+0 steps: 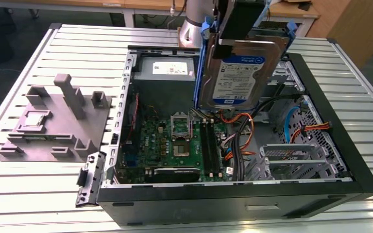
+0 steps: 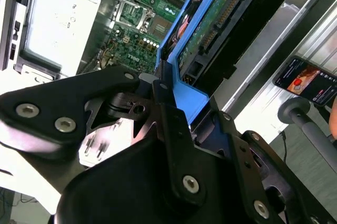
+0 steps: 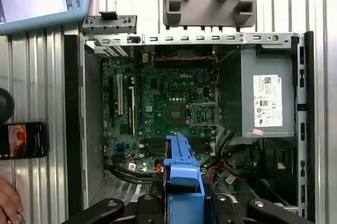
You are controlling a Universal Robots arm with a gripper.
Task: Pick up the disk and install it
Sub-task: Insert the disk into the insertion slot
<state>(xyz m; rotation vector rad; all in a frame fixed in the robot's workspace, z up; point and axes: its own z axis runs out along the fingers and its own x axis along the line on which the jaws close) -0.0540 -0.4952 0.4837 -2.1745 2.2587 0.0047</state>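
Observation:
The disk, a silver hard drive with a white and blue label in a blue carrier frame, hangs on edge above the far half of the open computer case. My gripper is shut on the carrier's top end. In the second wrist view the black fingers clamp the blue frame, and the disk is seen edge-on. In the first wrist view the blue carrier juts out from the gripper over the motherboard.
Inside the case are the motherboard, a grey power supply, orange and black cables and a metal drive cage. A grey fixture block stands on the slatted table at the exterior view's left. A phone and a hand lie beside the case.

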